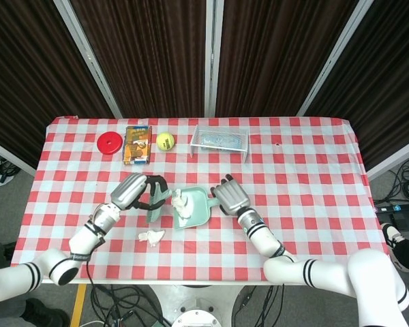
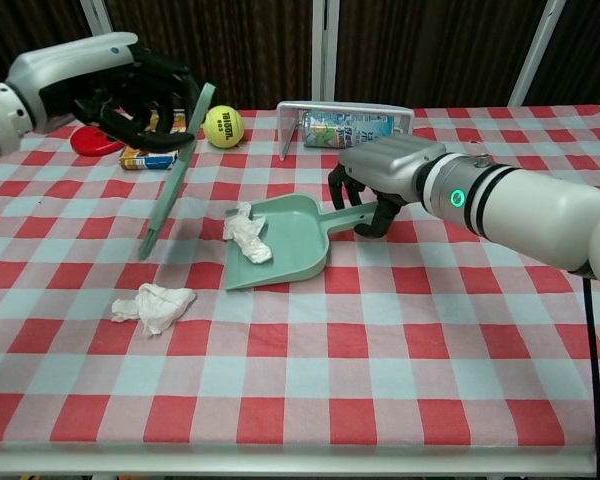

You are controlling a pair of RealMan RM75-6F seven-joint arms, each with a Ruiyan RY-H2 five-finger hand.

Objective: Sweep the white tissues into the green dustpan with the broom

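Observation:
A green dustpan (image 2: 302, 240) (image 1: 200, 212) lies mid-table with one crumpled white tissue (image 2: 248, 232) (image 1: 183, 205) inside it. My right hand (image 2: 378, 183) (image 1: 230, 197) grips its handle from the right. A second white tissue (image 2: 155, 305) (image 1: 150, 236) lies on the cloth, front-left of the pan. My left hand (image 2: 130, 88) (image 1: 133, 193) holds the green broom (image 2: 170, 180) (image 1: 155, 204), tilted, bristles down, raised off the table to the left of the pan and behind the loose tissue.
Along the back of the red-checked table stand a yellow tennis ball (image 2: 223, 126) (image 1: 165, 141), a red disc (image 1: 110, 143), an orange box (image 1: 138, 144) and a clear stand (image 2: 345, 110) (image 1: 219, 139) over a can.

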